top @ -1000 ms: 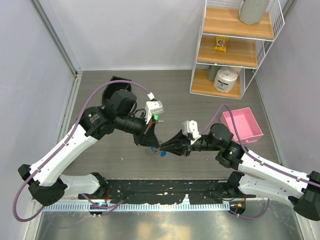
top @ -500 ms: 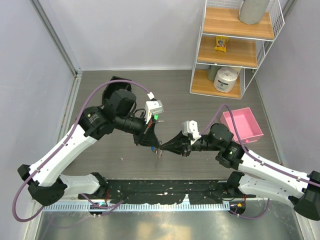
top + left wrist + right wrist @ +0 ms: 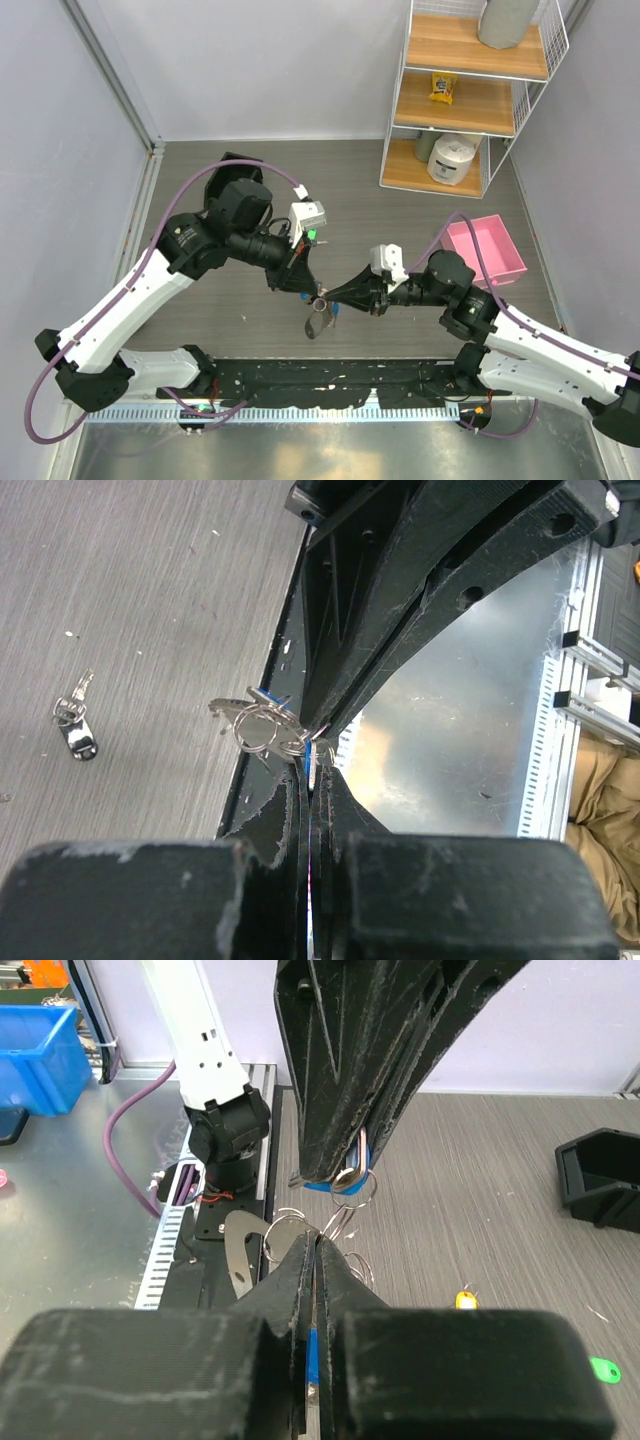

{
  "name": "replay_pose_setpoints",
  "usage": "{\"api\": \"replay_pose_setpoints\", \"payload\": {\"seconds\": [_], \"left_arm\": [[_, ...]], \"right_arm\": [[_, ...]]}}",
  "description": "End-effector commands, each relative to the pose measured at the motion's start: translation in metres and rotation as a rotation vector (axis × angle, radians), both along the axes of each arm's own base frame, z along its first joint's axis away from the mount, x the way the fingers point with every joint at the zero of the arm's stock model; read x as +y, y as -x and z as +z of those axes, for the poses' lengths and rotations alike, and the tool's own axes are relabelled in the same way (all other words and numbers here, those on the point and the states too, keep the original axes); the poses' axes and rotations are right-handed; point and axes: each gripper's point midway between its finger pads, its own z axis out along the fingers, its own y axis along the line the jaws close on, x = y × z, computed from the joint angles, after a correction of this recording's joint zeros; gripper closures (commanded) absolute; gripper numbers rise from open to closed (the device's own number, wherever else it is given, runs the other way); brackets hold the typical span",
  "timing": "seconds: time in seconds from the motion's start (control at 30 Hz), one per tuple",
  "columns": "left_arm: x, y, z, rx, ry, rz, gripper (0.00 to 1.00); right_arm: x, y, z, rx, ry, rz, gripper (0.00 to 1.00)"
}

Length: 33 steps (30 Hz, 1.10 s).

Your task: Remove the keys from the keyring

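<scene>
My left gripper (image 3: 315, 292) and right gripper (image 3: 335, 296) meet tip to tip above the table's near middle. In the right wrist view the left gripper (image 3: 335, 1172) is shut on a blue-headed key (image 3: 328, 1186) that sits on the keyring. The right gripper (image 3: 318, 1240) is shut on the keyring's thin wire loops (image 3: 292, 1222), and the flat metal strip (image 3: 236, 1255) hangs to one side. From above, the strip (image 3: 316, 322) dangles under both tips. The left wrist view shows the left gripper (image 3: 315, 752) shut just below the loops (image 3: 262, 728).
Loose keys lie on the table: a black-headed one (image 3: 76, 735), a yellow one (image 3: 465, 1300) and a green one (image 3: 603, 1368). A pink tray (image 3: 487, 248) stands at the right, behind it a wire shelf (image 3: 470, 95). The black base plate (image 3: 330, 375) runs along the near edge.
The right gripper has shut on the ring's wire and drawn back slightly to the right. The loops have spread and the metal strip now hangs in view below the tips.
</scene>
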Motion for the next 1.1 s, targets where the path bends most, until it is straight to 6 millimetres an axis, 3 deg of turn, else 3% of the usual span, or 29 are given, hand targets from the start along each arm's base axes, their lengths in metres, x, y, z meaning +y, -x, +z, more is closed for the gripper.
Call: {"api": "replay_pose_setpoints", "payload": {"seconds": [0.0, 0.53, 1.07], "left_arm": [[0.003, 0.001, 0.009, -0.049, 0.014, -0.012, 1.00], [0.007, 0.000, -0.011, -0.049, -0.026, -0.016, 1.00], [0.006, 0.009, -0.023, 0.006, -0.030, -0.051, 1.00]], "right_arm": [[-0.006, -0.003, 0.018, -0.042, -0.042, -0.040, 0.95], [-0.014, -0.002, 0.025, -0.058, -0.059, -0.067, 0.95], [-0.018, -0.024, 0.032, -0.032, -0.089, -0.200, 0.95]]}}
